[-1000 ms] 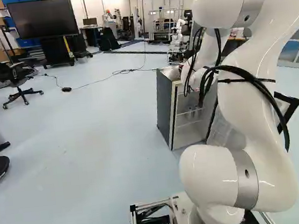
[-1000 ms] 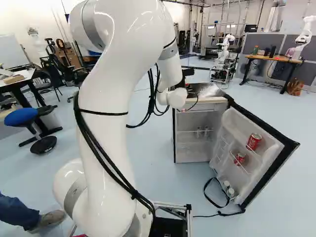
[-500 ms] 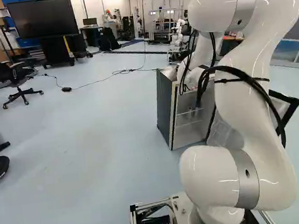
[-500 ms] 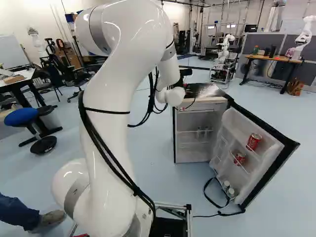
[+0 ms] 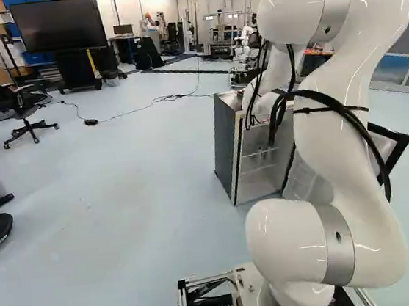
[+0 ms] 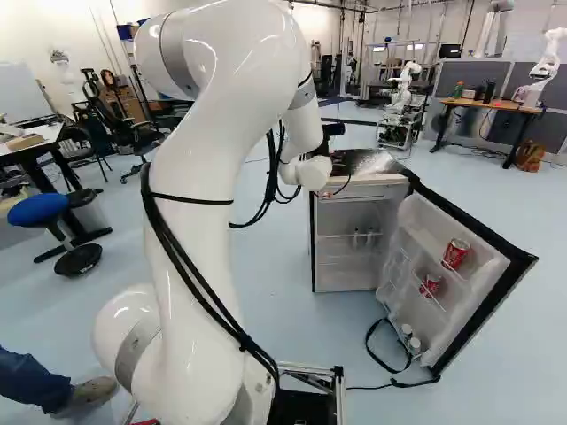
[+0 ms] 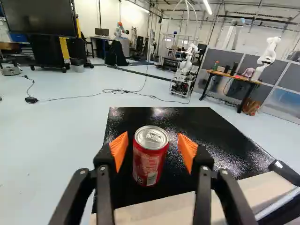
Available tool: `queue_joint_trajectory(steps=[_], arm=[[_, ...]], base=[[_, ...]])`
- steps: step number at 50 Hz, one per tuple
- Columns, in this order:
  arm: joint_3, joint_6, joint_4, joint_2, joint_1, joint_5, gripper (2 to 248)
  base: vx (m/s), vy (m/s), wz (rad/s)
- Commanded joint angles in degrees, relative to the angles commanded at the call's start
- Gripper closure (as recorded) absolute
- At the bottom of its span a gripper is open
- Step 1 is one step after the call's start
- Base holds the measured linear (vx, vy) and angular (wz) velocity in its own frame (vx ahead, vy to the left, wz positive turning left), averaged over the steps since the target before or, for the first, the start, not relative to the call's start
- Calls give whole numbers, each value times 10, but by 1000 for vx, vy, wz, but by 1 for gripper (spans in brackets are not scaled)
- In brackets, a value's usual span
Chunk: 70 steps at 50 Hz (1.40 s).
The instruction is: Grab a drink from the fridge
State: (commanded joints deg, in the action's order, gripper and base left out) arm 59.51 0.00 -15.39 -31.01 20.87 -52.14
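reaches with the white arm point(image 6: 199, 226) toward the top of the fridge point(image 6: 363, 192). holds the end effector point(image 7: 153, 146) spread wide, with one orange pad at either side of a red can point(image 7: 150, 161) and a visible gap at each side. has the can upright on the black top point(image 7: 211, 138) of the fridge, just behind the pale front edge point(image 7: 260, 190). cannot tell the spread of the fingers from the base views.

in the right base view, shows the fridge door point(image 6: 412, 217) swung well open to the right, with an upper red can point(image 6: 455, 254) and a lower red can point(image 6: 431, 284) on separate door shelves, both tilted in that view. near the foot of the door, shows two pale-topped containers point(image 6: 414, 344) close together, and inside the main compartment, two small bottles point(image 6: 357, 237) side by side. shows a black strap point(image 6: 383, 361) on the floor beside the door.

farther off, has a desk point(image 6: 483, 104) with bottles and another robot point(image 6: 547, 55) at the right, and in the left base view, a large dark screen point(image 5: 57, 26) and an office chair point(image 5: 20, 104) at the left.
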Motion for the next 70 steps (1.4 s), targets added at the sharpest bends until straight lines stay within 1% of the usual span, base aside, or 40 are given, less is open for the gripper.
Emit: queue_joint_trajectory(steps=[1,2,7,8,12,13,22,39,55,70], arm=[[0,0,0,0,0,0,101],[0,0,0,0,0,0,66],[0,0,0,0,0,0,66],[0,0,0,0,0,0,30],[0,0,0,0,0,0,30],[0,0,0,0,0,0,3],[-13,0,0,11,2,0,3],[-64,0,0,68,12,0,3],[-95,0,0,110,35,0,3],[-102,0,0,133,60,0,3]], base=[[0,0,0],[0,0,0],[0,0,0],[0,0,0],[0,0,0],[0,0,0],[0,0,0],[0,0,0],[0,0,0],[0,0,0]])
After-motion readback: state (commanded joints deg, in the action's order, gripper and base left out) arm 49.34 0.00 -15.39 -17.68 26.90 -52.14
